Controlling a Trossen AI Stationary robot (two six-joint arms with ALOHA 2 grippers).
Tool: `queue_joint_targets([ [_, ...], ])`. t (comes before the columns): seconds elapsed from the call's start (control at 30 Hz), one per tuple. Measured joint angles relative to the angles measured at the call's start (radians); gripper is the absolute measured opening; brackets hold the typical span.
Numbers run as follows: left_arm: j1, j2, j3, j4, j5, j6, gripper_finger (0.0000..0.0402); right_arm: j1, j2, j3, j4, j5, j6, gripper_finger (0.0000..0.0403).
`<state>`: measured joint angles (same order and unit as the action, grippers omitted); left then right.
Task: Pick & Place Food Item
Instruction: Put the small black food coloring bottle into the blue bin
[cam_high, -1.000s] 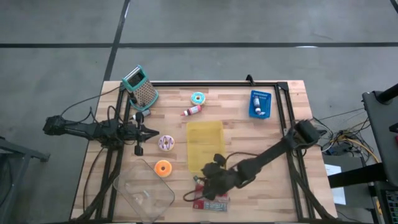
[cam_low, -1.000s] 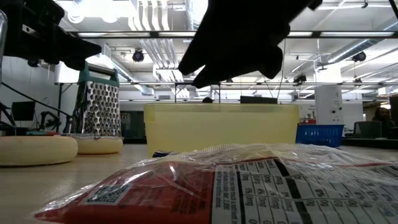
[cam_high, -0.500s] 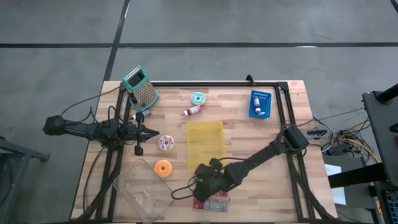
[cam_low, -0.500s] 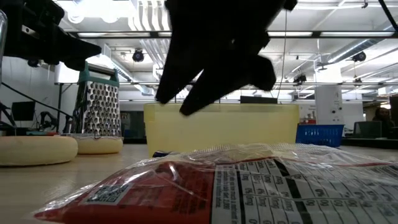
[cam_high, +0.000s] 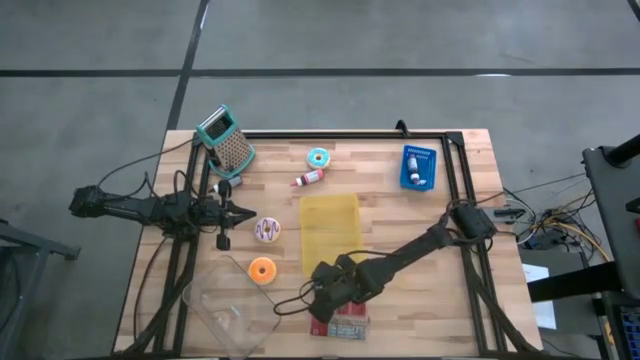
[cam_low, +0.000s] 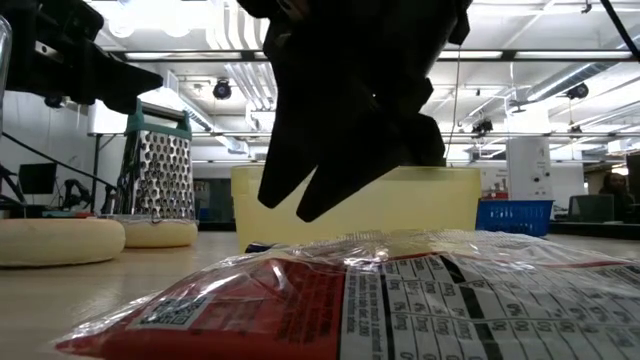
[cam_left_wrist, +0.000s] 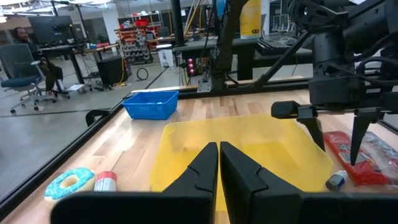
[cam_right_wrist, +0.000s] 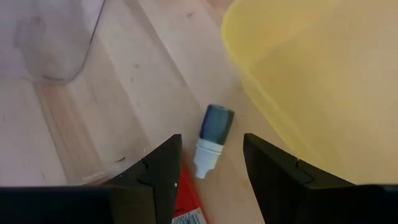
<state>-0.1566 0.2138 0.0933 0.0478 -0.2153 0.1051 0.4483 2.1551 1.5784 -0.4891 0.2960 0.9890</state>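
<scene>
Right hand (cam_right_wrist: 208, 168), fingers part open, poised over small white-capped dark blue bottle (cam_right_wrist: 213, 138) lying just beside yellow tray (cam_high: 330, 233); nothing gripped yet, pick and placement both outstanding.

left gripper (cam_left_wrist: 218, 163), fingers together, faces the yellow bin (cam_left_wrist: 249, 149); right gripper (cam_left_wrist: 336, 140) beside the red packet (cam_left_wrist: 357, 158).
</scene>
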Motion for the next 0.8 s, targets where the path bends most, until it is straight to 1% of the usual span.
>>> queue_joint_targets([
  [0.23,0.000,0.000,0.000,-0.002,0.000,0.000,0.0023,-0.019,0.006,-0.012,0.036,-0.024,-0.001,0.0163],
  [0.4,0.000,0.000,0.000,-0.004,0.000,0.000,0.0023,-0.034,0.012,-0.021,0.068,-0.080,0.001,0.0155],
  [0.5,0.000,0.000,0.000,-0.004,0.000,0.000,0.0023,-0.036,0.020,-0.021,0.085,-0.092,0.000,0.0155],
  [0.67,0.000,0.000,0.000,-0.004,0.000,0.000,0.0023,-0.039,0.025,-0.022,0.074,-0.100,-0.003,0.0157],
  [0.8,0.000,0.000,0.000,-0.004,0.000,0.000,0.0023,-0.052,0.031,-0.021,0.030,-0.103,-0.018,0.0155],
])
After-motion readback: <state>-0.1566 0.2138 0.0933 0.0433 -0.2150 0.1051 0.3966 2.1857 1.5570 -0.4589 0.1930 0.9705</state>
